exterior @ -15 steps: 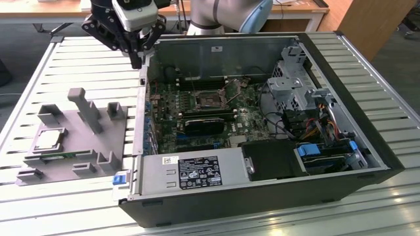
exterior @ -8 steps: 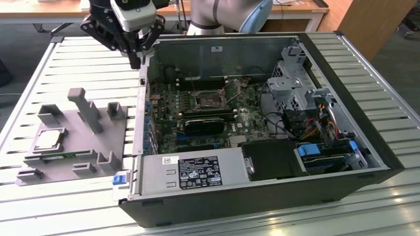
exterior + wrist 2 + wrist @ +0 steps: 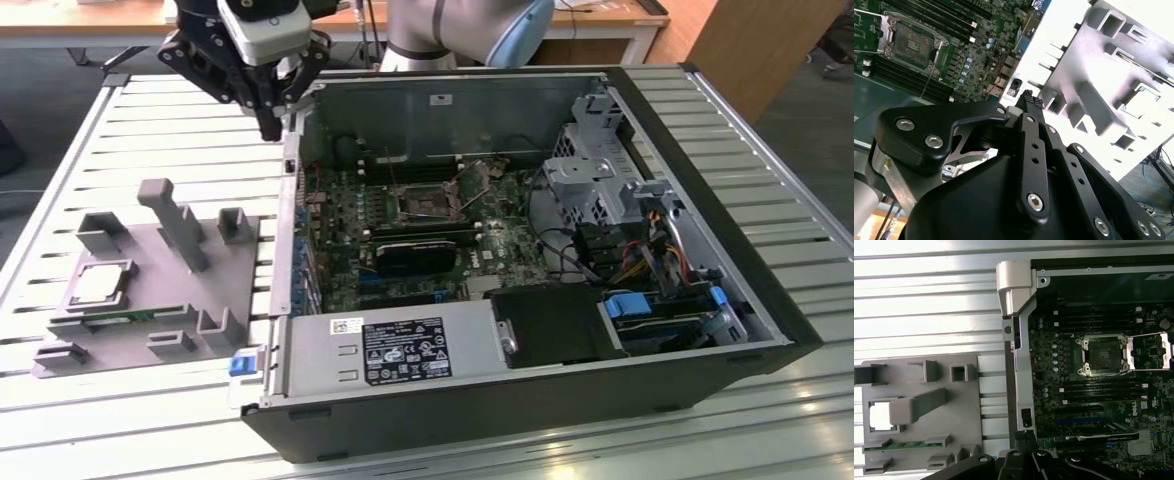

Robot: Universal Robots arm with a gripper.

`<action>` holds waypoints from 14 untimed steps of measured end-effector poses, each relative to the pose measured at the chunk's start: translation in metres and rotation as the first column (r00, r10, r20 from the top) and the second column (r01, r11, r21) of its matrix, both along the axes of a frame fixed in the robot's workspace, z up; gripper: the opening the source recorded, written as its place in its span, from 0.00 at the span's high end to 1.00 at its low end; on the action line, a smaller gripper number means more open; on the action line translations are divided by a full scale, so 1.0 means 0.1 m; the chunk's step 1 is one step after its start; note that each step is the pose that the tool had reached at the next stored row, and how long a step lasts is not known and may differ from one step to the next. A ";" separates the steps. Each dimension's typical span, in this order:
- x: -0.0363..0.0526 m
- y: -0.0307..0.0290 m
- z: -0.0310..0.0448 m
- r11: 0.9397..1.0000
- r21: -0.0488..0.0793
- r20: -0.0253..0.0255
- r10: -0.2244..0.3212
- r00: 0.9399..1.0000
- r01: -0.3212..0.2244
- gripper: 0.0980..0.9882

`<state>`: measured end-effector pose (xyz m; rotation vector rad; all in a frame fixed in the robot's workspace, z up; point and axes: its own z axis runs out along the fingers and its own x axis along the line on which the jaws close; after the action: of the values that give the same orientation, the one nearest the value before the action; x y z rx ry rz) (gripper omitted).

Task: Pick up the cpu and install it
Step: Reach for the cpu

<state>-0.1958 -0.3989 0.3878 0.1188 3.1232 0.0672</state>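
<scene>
The cpu, a flat silver square, lies in a recess of the grey holder on the exterior view's left; it glares white in both wrist views. My gripper hangs above the left wall of the open computer case, well behind the cpu. Its black fingertips are shut together with nothing between them. The empty processor socket sits on the motherboard with its metal frame lifted.
A green memory stick lies at the holder's front edge. Grey posts stand up from the holder. Inside the case are a black card, a power supply and drive cages. The table is slatted metal.
</scene>
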 end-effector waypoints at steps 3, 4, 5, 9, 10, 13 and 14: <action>-0.022 0.000 -0.001 1.000 0.000 0.000 0.000 1.000 0.000 0.99; -0.029 0.000 -0.001 1.000 0.000 0.000 0.000 1.000 0.000 0.99; -0.035 0.000 -0.001 1.000 0.000 0.000 0.000 1.000 0.000 0.99; -0.062 0.000 -0.001 1.000 0.000 0.000 0.000 1.000 0.000 0.99; -0.068 0.000 -0.001 1.000 0.000 0.000 0.000 1.000 0.000 0.99; -0.082 0.000 -0.002 1.000 0.000 0.000 0.000 1.000 0.000 0.99; -0.087 0.000 -0.002 1.000 0.000 0.000 0.000 1.000 0.000 0.99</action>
<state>-0.2044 -0.3989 0.3876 0.1189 3.1233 0.0672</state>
